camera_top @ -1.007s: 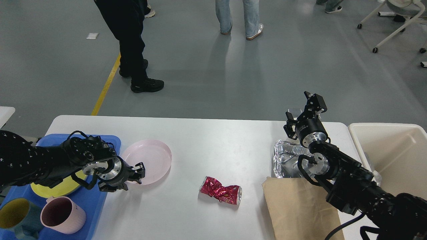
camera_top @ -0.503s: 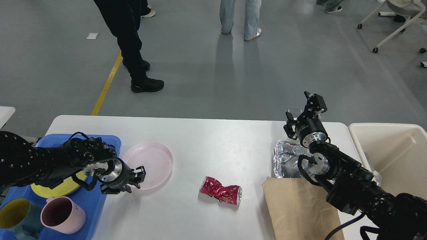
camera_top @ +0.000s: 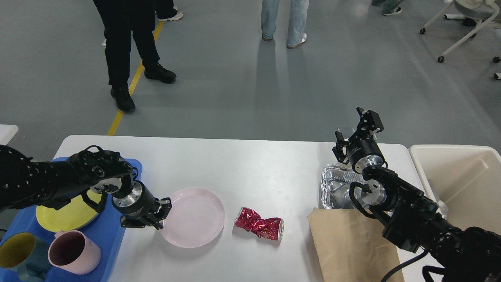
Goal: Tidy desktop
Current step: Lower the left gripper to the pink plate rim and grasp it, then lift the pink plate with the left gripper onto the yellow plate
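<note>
Left hand, fingers pinching the near-left rim of the round pale-pink plastic plate on the wide white tabletop, risks dropping the plate from so shallow an edge grip or nudging the crushed red can just right of the plate.

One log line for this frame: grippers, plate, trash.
left gripper: at pink plate rim | right gripper: raised, open, empty | crushed can: on desktop

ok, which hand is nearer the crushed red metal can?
Left. The left hand is at the round pink plate's left rim, one plate away from the crushed red metal can; the right hand hangs farther off, up right.
</note>
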`<state>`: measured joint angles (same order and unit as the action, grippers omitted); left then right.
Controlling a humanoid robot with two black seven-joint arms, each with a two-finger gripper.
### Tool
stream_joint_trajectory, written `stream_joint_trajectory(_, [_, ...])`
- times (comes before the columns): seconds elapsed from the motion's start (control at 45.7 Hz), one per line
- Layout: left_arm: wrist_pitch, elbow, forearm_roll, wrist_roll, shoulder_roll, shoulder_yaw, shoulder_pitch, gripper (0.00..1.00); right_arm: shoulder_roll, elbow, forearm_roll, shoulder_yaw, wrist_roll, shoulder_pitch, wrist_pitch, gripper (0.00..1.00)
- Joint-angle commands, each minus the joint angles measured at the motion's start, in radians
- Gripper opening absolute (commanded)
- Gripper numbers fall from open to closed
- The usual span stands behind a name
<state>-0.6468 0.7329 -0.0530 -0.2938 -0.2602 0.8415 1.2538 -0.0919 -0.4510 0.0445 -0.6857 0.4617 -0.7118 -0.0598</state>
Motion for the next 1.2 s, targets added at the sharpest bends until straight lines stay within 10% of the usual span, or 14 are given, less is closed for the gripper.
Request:
stream_joint_trajectory(0.0, [-0.118, 0.000, 0.001, -0.011, -0.054, -0.001, 0.084, 0.00, 0.000, 0.000, 0.000, 0.000, 0.000, 0.000, 0.000, 1.00])
stream_joint_trajectory(0.306, [-0.312, 0.013, 0.001, -0.053, -0.134, -0.004, 0.305, 0.00, 0.000, 0.000, 0.000, 0.000, 0.000, 0.000, 0.000, 1.00])
stream_joint_trajectory(0.7, [-0.313, 0.014, 0.001, -0.056, -0.283, -0.005, 0.578, 0.00, 0.000, 0.000, 0.000, 0.000, 0.000, 0.000, 0.000, 1.00])
stream_joint_trajectory(1.182, [-0.313, -0.079, 0.004, -0.054, -0.474, -0.002, 0.377, 0.00, 0.000, 0.000, 0.000, 0.000, 0.000, 0.000, 0.000, 1.00])
